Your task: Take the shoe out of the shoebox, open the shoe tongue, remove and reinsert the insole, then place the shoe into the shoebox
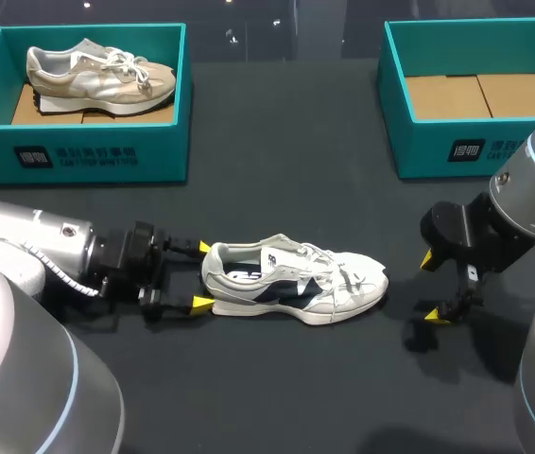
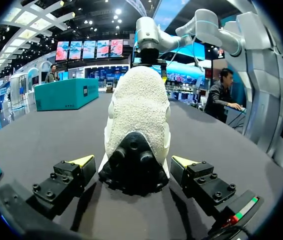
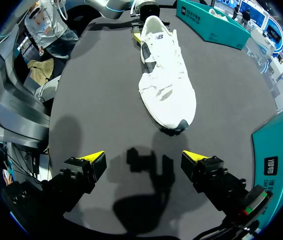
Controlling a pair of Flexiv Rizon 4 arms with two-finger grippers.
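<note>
Shoe (image 1: 296, 282), white with navy panels, rests on its sole near the middle of the black counter (image 1: 277, 170), outside both boxes, with its heel toward 9 o'clock and its toe toward 3 o'clock. Left fingers (image 1: 201, 276) sit at the 9 o'clock end, spread wide, with 1 yellow tip on each side of the heel. In the left wrist view the black heel tab (image 2: 134, 167) lies between them, and the tips are just beside it rather than clamped on it. Right fingers (image 1: 430, 287) hang at 3 o'clock of the toe, near it but apart, released and holding nothing. In the right wrist view the shoe lies ahead of them, toe nearest. At the counter's far edge, the teal shoebox at 11 o'clock (image 1: 88, 156) holds a beige shoe (image 1: 97, 71). The teal shoebox at 1 o'clock (image 1: 438, 151) shows its cardboard floor.
</note>
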